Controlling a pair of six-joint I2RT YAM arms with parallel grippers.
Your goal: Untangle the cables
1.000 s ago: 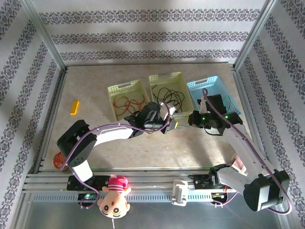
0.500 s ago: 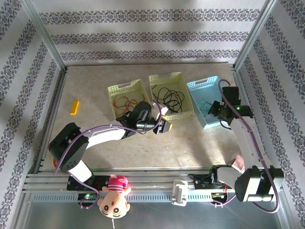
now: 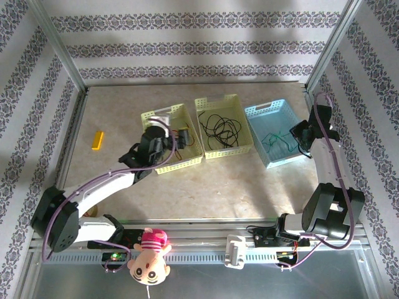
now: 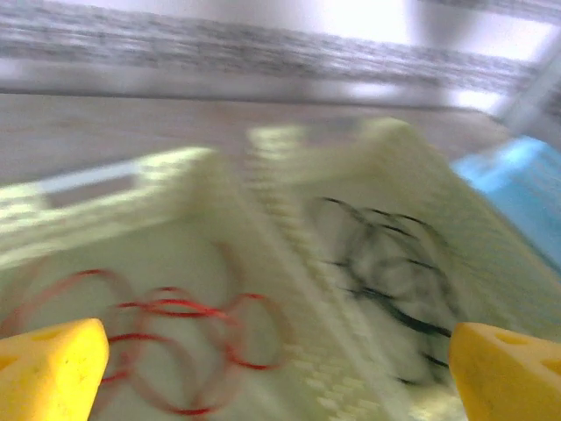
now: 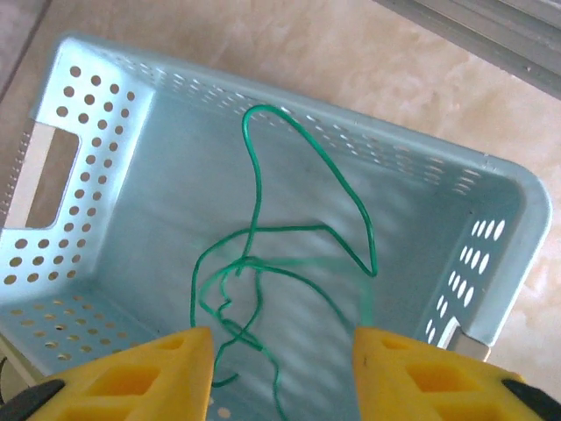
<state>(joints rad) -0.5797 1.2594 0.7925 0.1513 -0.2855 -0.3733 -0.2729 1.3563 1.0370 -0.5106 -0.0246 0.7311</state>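
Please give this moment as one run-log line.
left gripper: open over pale yellow plastic basket with thin red wire | right gripper: open over light blue plastic basket with thin green wire

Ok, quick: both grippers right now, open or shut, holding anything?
Left gripper: open, holding nothing.
Right gripper: open, holding nothing; the green cable lies loose below it.

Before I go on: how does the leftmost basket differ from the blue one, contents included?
Colour: the leftmost basket is pale yellow, while the blue basket is light blue. Contents: the leftmost basket holds a red cable in overlapping rounded loops, while the blue basket holds a green cable in a looser, more angular tangle. Both are perforated plastic with handle cut-outs, and each shows one cable colour.
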